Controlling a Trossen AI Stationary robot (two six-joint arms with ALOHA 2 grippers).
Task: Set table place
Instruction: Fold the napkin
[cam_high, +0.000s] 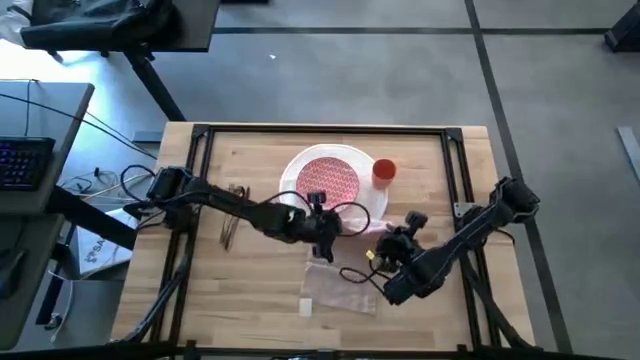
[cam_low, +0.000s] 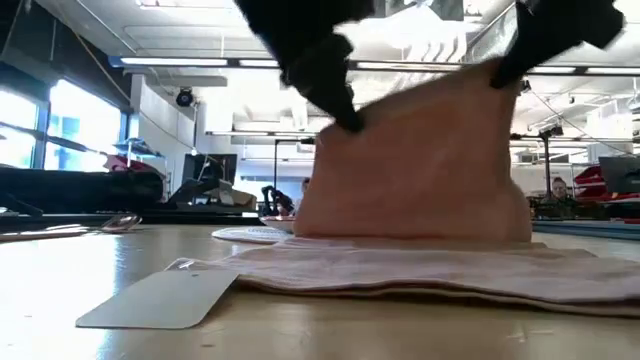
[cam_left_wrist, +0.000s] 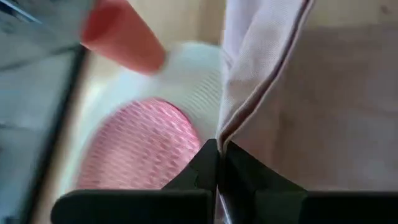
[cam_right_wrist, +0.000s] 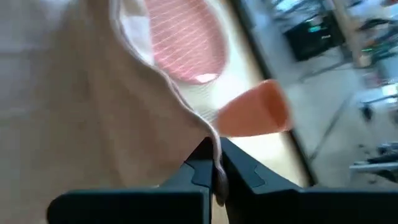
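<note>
**A:** What's the setting?

**B:** A workshop with a grey floor; in the middle stands the wide light-wood plank table (cam_high: 250, 290) inside a black rail frame, and a grey desk with a keyboard (cam_high: 22, 160) sits off its left edge.

**A:** And the task's thing right now?

**B:** The pale pink cloth napkin (cam_low: 420, 170), near the middle of the table, just in front of the plates. Its lower part lies flat on the wood with a white tag (cam_low: 160, 297) beside it; its upper part is lifted like a curtain.

**A:** Who's holding it?

**B:** Both. The left gripper (cam_left_wrist: 217, 163) is clamped on one raised corner, the right gripper (cam_right_wrist: 213, 163) is pinched on the other. Each wrist view shows the hem caught between closed fingertips.

**A:** What does the coming move turn on?

**B:** The held edge runs left to right between the two grippers, parallel to the table's front edge, and the plates lie just beyond it, toward the far edge. I judge a fold would carry that edge across the flat part, both arms being equally close.

**A:** Counts?

**B:** One napkin, one large white round plate (cam_high: 298, 168) with one smaller red-patterned plate (cam_high: 328, 180) on it, one small orange cup (cam_high: 384, 171) touching the plate's right rim. The copper-coloured cutlery (cam_high: 232, 222) lies toward the left edge; I cannot count the pieces.
</note>
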